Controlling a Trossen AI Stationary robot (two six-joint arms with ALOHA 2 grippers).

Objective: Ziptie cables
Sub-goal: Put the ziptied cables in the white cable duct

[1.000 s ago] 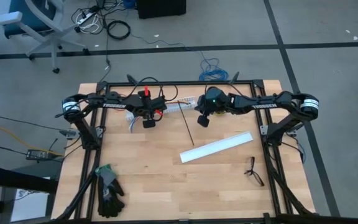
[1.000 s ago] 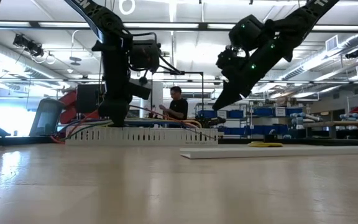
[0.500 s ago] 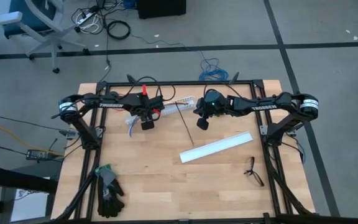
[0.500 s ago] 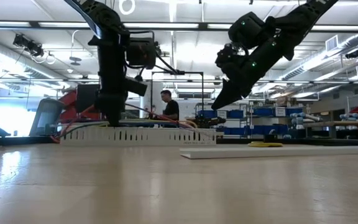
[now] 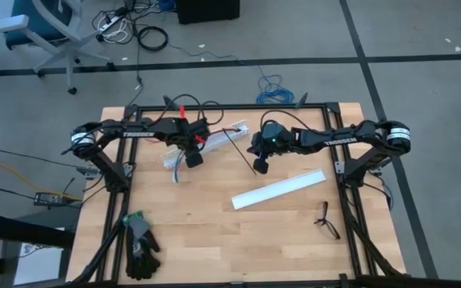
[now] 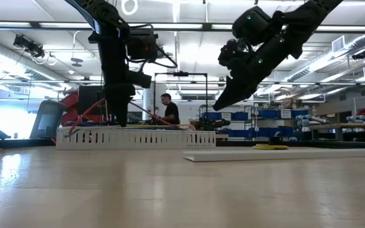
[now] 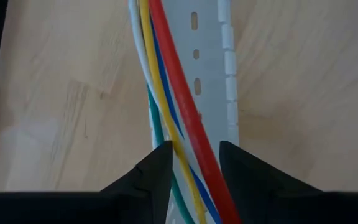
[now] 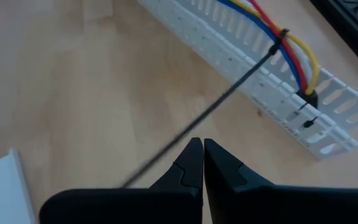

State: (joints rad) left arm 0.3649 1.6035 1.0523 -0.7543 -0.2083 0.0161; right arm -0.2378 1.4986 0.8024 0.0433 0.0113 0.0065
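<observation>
Already the ziptie (image 8: 277, 45) loops the cables (image 7: 173, 99); left gripper (image 7: 194, 163) clamps them, right gripper (image 8: 197, 163), closed, is empty beside its tail; tightening remains.

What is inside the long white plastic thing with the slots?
Coloured cables run along the white slotted channel, red, yellow, blue and green. The left gripper's fingers cover the near stretch, so that part stays hidden.

cables (image 7: 166, 118): red, yellow, blue, green and white strands
ziptie (image 8: 229, 96): black
slotted channel (image 7: 213, 74): white, rows of slots
flat cover strip (image 5: 278, 190): white
table (image 5: 206, 232): pale wood grain
gloves (image 5: 140, 244), 7 o'clock corner: black with green
arms: dark
</observation>
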